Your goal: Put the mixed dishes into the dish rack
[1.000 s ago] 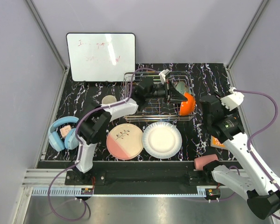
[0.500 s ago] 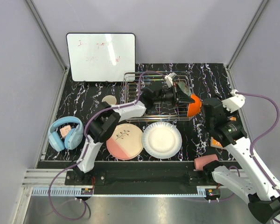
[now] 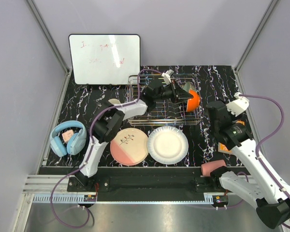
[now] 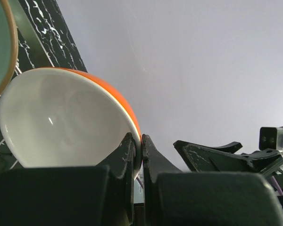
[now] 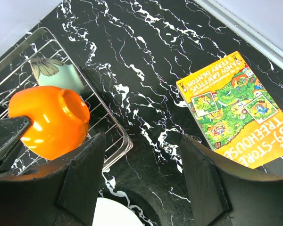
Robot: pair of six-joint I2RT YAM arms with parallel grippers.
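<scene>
the left tool [image 4: 140,141] is pinched shut on the rim of the orange bowl [image 4: 61,122], one finger inside the white interior and one against the orange outside. the bowl is tipped on its side, mouth towards the arm, at the right end of the dish rack [image 3: 159,123]. from the right wrist view it sits just over the rack's near right corner, close beside the mint-green bowl [image 5: 54,75] already leaning in the wires; whether the orange bowl touches the wires or the mint-green bowl yet i cannot tell. the step in hand looks like setting the orange bowl down inside the rack. a thin rim pinch lets a heavy bowl swing, so the descent should be slow, with the body kept inside the raised side wall rather than on top of it. it should be steered clear of the mint-green bowl, and the fingers should part only once the orange bowl's weight rests on the wires. the right tool [image 5: 141,183] stands wide open and empty above the surface [image 5: 146,61], between the rack and the orange book [image 5: 236,108]; it should stay off that corner. the white fluted-rim plate [image 3: 167,144], the pink-and-cream plate [image 3: 129,146] and the pink cup [image 3: 212,167] wait outside the rack.
</scene>
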